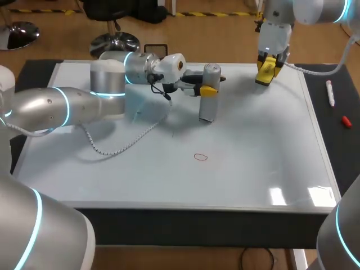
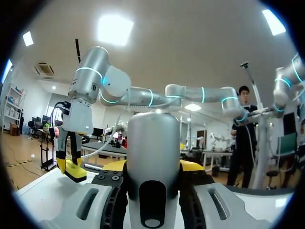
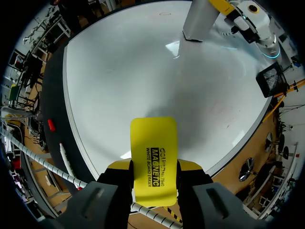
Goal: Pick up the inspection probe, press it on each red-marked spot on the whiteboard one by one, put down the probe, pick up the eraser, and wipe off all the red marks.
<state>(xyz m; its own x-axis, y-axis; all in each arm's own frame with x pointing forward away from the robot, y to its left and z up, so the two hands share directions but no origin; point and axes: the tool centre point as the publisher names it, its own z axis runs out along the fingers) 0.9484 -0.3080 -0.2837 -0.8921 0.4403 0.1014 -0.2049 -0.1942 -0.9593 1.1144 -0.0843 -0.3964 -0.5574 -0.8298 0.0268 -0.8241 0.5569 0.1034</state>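
Observation:
The whiteboard (image 1: pixel 253 169) covers the table, with a small red oval mark (image 1: pixel 200 157) near its middle. My left gripper (image 1: pixel 208 90) is shut on the inspection probe (image 1: pixel 210 95), a silver cylinder held upright over the far middle of the board, behind the mark. From the left wrist, the probe (image 2: pixel 152 157) fills the space between the yellow tips. My right gripper (image 1: pixel 267 70) is shut on the yellow eraser (image 1: pixel 269 68) above the board's far right part. The eraser (image 3: pixel 153 157) sticks out ahead of the right gripper (image 3: pixel 154 164), and the probe (image 3: pixel 198 21) stands beyond it.
A white marker pen (image 1: pixel 330 93) and a red cap (image 1: pixel 346 121) lie on the black mat right of the board. A white coiled cable (image 1: pixel 129 138) from my left arm trails over the board's left half.

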